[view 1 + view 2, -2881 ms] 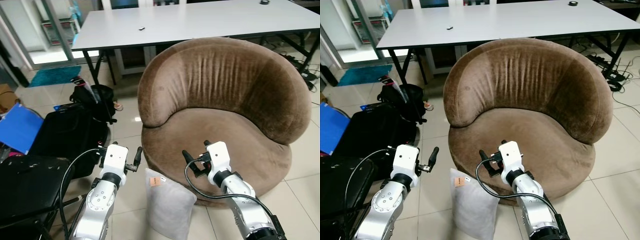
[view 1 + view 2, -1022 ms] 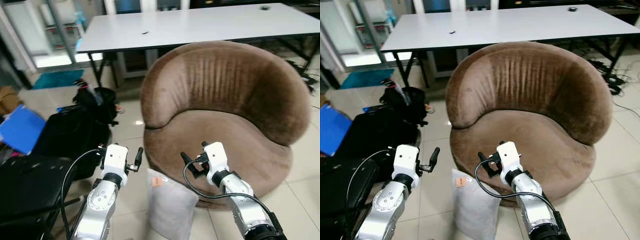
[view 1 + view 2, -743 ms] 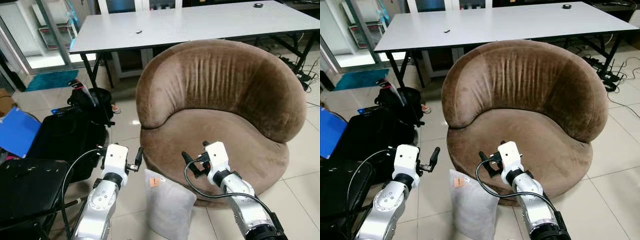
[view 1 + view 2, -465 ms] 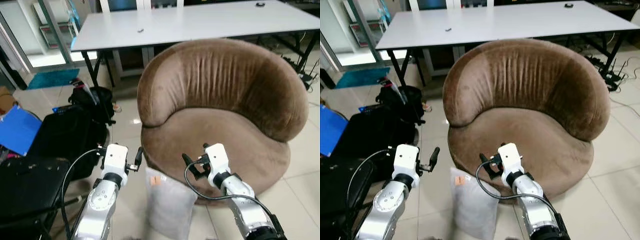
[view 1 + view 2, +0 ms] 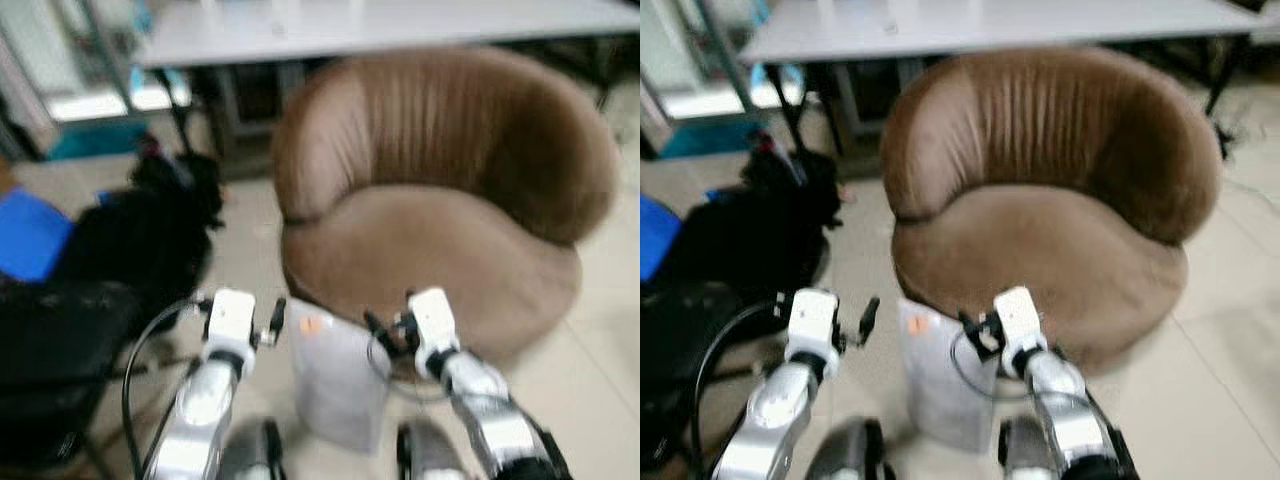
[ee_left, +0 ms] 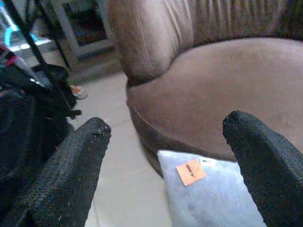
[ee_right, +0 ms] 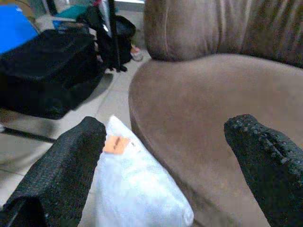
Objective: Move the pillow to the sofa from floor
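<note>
1. The left hand hangs in the air over the tiled floor, just left of the pillow's top edge. Its two black fingers are spread wide apart and grasp nothing.
2. The right hand is raised at about the same height, just right of the pillow's top and in front of the sofa's lower edge. Its fingers are likewise released, wide apart, with nothing between them.
3. The pillow stands upright on the floor between the two hands, pale grey. It leans against or sits just beside the front of the sofa; the head views are blurred, so contact is hard to judge. A small orange tag sits near its upper corner.
4. The sofa is a round brown velvet tub seat with a high curved back, directly beyond the pillow. Its seat cushion is bare.
5. To the robot's left of the sofa, dark bags lie on the floor, with something blue further left.
6. Behind the sofa runs a long white bench on black legs.
7. At the bottom of the head views, two dark rounded shapes are probably the robot's own knees.
</note>
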Robot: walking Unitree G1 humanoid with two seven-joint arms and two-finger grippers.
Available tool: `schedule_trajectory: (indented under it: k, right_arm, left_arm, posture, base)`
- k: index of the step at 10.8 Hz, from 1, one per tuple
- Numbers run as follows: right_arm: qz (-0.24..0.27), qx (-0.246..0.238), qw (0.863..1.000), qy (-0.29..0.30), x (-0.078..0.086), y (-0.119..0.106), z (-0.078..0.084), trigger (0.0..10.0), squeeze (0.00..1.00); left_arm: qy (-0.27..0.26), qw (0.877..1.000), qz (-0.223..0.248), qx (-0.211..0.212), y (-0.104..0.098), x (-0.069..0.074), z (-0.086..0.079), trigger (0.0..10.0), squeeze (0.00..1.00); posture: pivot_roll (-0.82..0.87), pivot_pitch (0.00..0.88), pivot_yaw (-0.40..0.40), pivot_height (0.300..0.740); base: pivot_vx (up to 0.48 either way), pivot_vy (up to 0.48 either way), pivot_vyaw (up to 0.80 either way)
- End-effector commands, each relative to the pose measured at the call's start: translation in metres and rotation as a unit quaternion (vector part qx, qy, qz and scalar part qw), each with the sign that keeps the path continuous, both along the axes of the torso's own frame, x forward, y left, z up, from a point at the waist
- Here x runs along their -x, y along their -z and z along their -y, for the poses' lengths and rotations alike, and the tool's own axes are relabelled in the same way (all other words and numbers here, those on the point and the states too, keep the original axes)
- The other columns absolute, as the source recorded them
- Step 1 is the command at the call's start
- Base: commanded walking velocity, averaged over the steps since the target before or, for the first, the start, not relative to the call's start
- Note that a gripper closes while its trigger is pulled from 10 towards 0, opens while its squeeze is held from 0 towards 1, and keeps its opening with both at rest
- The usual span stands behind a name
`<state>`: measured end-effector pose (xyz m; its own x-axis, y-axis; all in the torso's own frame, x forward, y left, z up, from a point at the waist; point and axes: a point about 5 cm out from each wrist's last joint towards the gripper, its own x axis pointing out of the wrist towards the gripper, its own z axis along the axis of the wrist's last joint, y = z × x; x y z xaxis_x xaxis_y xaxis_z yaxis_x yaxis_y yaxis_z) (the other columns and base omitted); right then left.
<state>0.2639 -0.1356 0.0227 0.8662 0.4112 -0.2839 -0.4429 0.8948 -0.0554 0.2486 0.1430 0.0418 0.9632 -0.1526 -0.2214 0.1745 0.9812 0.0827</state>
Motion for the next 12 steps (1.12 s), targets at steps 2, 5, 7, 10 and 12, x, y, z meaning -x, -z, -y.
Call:
schedule_trajectory:
  k: [2, 5, 7, 10, 12]
  right_arm:
    - [-0.001, 0.005, 1.000, 0.000, -0.0015, -0.0012, 0.0002, 10.0, 0.00]
    - [0.004, 0.001, 1.000, 0.006, -0.0033, -0.0025, 0.0013, 10.0, 0.00]
    - [0.003, -0.008, 1.000, 0.011, -0.0037, -0.0039, 0.0014, 10.0, 0.00]
    - [0.007, -0.010, 1.000, 0.014, -0.0043, -0.0051, 0.0013, 10.0, 0.00]
    - [0.009, -0.006, 1.000, 0.015, -0.0045, -0.0053, 0.0024, 10.0, 0.00]
  left_arm:
    - [-0.008, 1.000, -0.008, -0.001, 0.0020, 0.0002, -0.0025, 10.0, 0.00]
    - [-0.005, 1.000, -0.009, -0.003, 0.0026, -0.0007, -0.0017, 10.0, 0.00]
    - [-0.009, 1.000, -0.005, 0.000, 0.0011, -0.0017, -0.0039, 10.0, 0.00]
    - [-0.012, 1.000, -0.001, -0.002, 0.0000, -0.0024, -0.0056, 10.0, 0.00]
    - [-0.012, 1.000, -0.001, -0.002, 0.0001, -0.0023, -0.0051, 10.0, 0.00]
  posture:
    - [-0.14, 0.000, 0.070, 0.560]
    - [-0.14, 0.000, 0.073, 0.550]
    - [-0.13, 0.000, 0.075, 0.540]
    - [-0.13, 0.000, 0.076, 0.490]
    - [-0.14, 0.000, 0.074, 0.465]
  base:
    - [0.000, 0.000, 0.00]
    - [0.000, 0.000, 0.00]
    - [0.000, 0.000, 0.00]
    - [0.000, 0.000, 0.00]
    - [0.000, 0.000, 0.00]
